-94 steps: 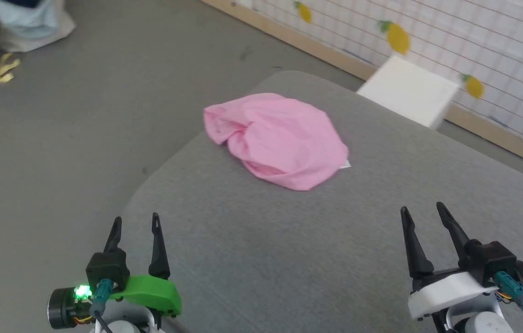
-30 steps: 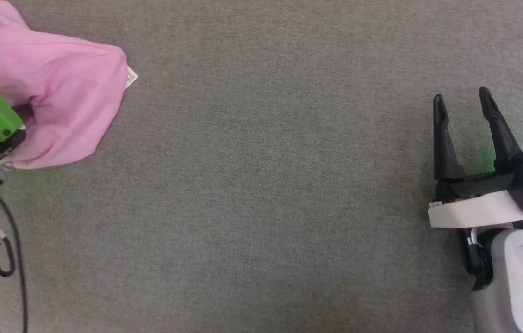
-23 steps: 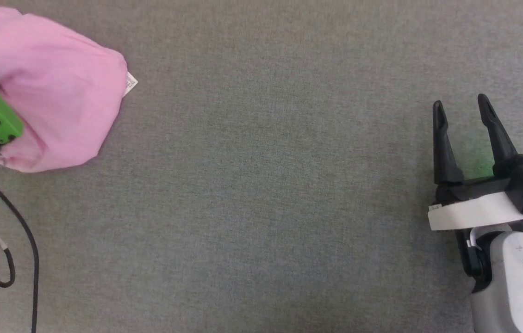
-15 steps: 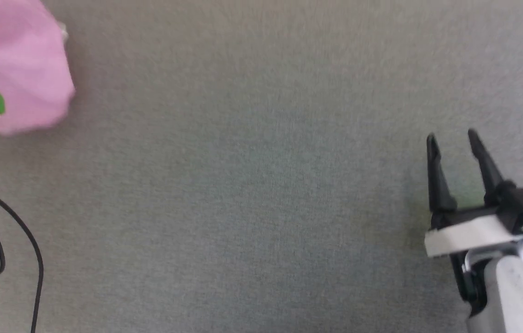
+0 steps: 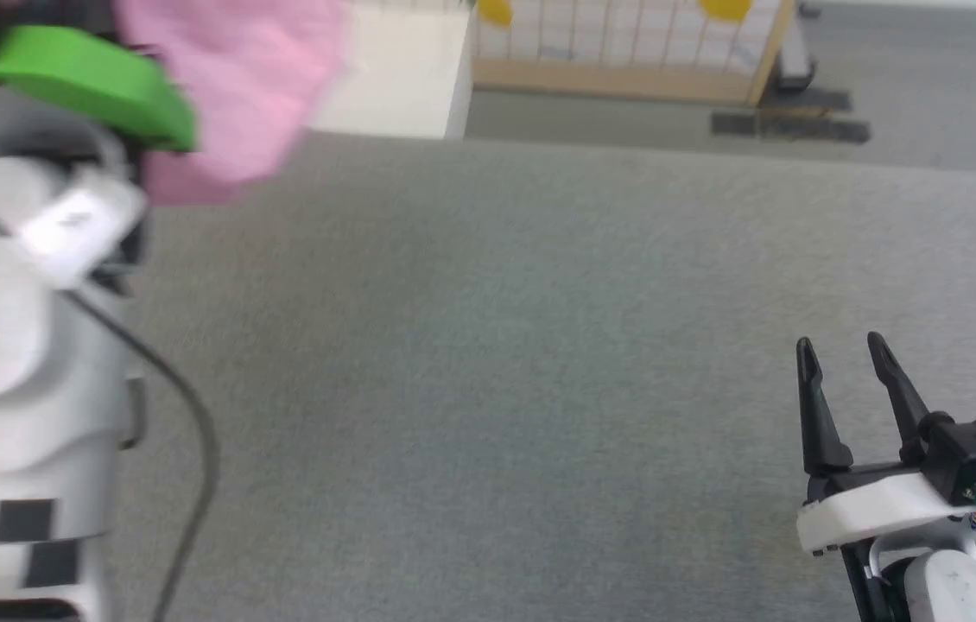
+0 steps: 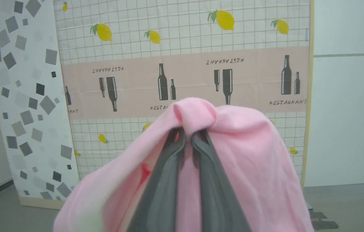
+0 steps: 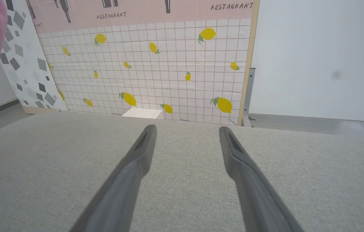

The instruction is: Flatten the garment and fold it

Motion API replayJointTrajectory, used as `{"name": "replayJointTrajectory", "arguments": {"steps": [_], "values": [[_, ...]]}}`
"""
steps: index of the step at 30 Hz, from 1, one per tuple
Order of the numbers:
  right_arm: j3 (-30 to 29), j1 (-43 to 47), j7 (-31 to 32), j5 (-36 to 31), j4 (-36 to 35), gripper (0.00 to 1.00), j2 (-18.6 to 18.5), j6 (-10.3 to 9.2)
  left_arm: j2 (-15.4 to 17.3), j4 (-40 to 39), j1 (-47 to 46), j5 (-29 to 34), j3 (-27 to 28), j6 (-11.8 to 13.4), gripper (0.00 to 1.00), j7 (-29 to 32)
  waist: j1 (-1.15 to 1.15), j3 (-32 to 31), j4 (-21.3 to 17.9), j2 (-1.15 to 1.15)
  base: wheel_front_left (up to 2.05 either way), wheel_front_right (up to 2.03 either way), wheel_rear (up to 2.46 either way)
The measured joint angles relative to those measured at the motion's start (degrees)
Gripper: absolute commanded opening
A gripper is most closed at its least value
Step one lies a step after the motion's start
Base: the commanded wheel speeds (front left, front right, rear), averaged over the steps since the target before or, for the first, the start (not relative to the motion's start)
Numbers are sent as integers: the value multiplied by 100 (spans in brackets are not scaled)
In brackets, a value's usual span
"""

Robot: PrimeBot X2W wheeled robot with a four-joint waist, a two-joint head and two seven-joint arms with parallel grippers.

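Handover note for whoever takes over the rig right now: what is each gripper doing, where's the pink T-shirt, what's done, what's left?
Left gripper: shut on the light pink thin T-shirt, pinching a bunched fold.
Right gripper: open, empty, low over the grey fabric surface.
T-shirt: held up off the surface, crumpled, draping around the left gripper.
Done: picked up.
Left: spread it flat, then fold.

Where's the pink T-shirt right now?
At the head view's upper left, the garment hangs pinched in the left gripper, above the grey surface, beside the white box.
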Motion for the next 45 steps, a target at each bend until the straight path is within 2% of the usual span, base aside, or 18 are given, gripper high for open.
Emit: {"name": "replayJointTrajectory", "arguments": {"steps": [8,12,17,20,25,29,34,35,36,45], "values": [[60,118,58,-1,-56,100,-1,0,-1036,91,-37,-182,-854,-354,0,-105,0,-331,-528,0,0,0,0],[126,119,67,-1,-88,100,-2,0,-1373,417,240,-427,-1184,-424,0,-79,0,-388,-844,1,0,0,0],[158,122,115,-3,-116,100,-3,0,-1511,1038,777,-635,-1690,-452,0,281,0,-400,-1214,0,0,0,0],[182,124,118,-13,-121,100,-4,0,-1555,1462,1082,-918,-2045,-490,0,744,0,-381,-1410,0,0,0,0],[232,124,118,-7,-127,100,-4,0,-1579,2204,1586,-1232,-2826,-563,0,1855,0,-311,-1676,1,0,0,0],[225,124,118,0,-125,100,-5,0,-1583,2524,1734,-1495,-3325,-578,0,2650,0,-224,-1771,0,0,0,0],[221,124,116,5,-107,100,-5,0,-1586,2571,1659,-1631,-3549,-583,0,3073,0,-163,-1735,0,0,0,0],[224,124,115,23,-105,100,-4,0,-1588,2547,1652,-1629,-3539,-552,56,2920,0,-158,-1715,0,0,0,0],[219,124,112,34,-101,100,-4,0,-1588,2532,1658,-1623,-3526,-513,100,2691,0,-155,-1690,0,0,0,0],[98,125,109,23,-98,100,-5,0,-1484,1914,1654,-1541,-2892,-404,100,99,0,-257,-1368,0,0,0,0]]}}
